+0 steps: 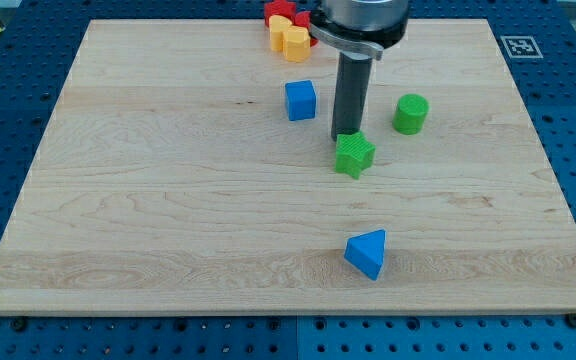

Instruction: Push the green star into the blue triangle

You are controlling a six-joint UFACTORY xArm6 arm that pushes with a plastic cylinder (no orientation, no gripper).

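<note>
My tip [347,135] touches the green star's [354,156] top edge; the blue triangle [367,253] lies below, path unobstructed. A blue cube [300,100] and green cylinder [410,114] flank the rod, which carries no gripper.

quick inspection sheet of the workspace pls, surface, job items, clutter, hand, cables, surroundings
surface: light wooden board, flat, with a printed square marker at the view's top right corner.
job's things: green star near the board's middle; blue triangle lower in the view, well apart from the star.
clutter: blue cube to the view's left of the rod; green cylinder to its right; red block and yellow block bunched at the view's top edge, shapes unclear, partly hidden by the arm.
hand: none fitted; my tip sits at the star's upper edge, on the side away from the triangle.
cables: nothing seen.
surroundings: blue perforated table all round the board.
</note>
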